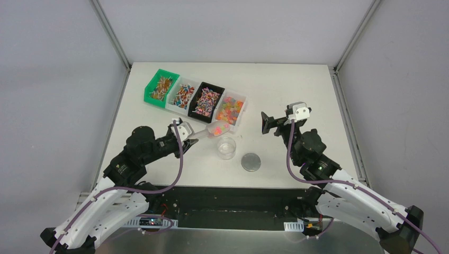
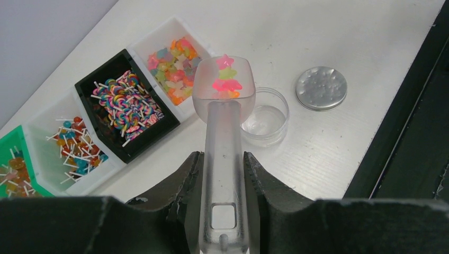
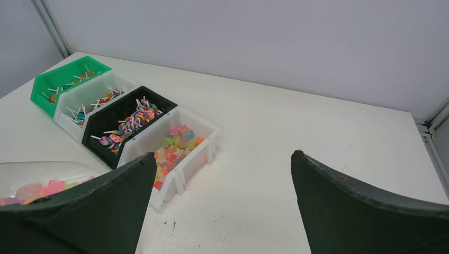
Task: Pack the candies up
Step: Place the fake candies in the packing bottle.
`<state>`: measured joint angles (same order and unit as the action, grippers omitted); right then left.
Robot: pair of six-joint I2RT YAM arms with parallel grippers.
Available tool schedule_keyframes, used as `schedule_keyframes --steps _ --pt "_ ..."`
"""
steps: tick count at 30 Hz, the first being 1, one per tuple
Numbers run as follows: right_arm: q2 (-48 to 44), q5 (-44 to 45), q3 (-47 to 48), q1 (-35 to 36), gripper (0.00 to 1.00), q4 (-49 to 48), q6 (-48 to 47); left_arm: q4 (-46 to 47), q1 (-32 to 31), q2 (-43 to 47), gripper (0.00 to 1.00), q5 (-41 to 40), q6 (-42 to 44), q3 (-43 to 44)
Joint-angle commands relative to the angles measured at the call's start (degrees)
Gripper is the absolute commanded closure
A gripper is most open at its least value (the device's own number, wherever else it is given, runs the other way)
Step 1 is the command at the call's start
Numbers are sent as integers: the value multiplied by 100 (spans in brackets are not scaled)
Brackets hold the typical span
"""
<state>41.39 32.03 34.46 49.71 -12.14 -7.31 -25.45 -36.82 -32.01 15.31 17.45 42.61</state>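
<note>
Transfer step: left jaws pinch scoop (image 2: 223, 106) handle, candies (image 2: 226, 79) aboard, near the jar (image 2: 265, 119); next, likely: centre over jar, tip; right jaws spread, idle.

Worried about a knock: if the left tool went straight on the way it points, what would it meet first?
Probably the near end of the gummy candy bin: the left tool is shut on the scoop, whose bowl of candies overlaps its rim. Height is unclear; it may pass above.

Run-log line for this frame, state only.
left hand: shut on scoop | gummy candies: in scoop | jar: looks empty | lid: off, beside jar | right hand: open, holding nothing
</note>
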Motion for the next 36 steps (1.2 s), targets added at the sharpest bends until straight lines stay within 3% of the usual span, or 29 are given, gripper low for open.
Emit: schedule_keyframes --steps 1,23,36 --pt "10 -22 263 -32 0 -36 -88 -71 -58 29 100 230 177 276" --pt "-31 -33 263 -32 0 8 -98 -790 -54 -272 100 421 650 237" --pt "-46 -24 273 -41 0 4 -140 -1202 -54 -807 100 618 869 652"
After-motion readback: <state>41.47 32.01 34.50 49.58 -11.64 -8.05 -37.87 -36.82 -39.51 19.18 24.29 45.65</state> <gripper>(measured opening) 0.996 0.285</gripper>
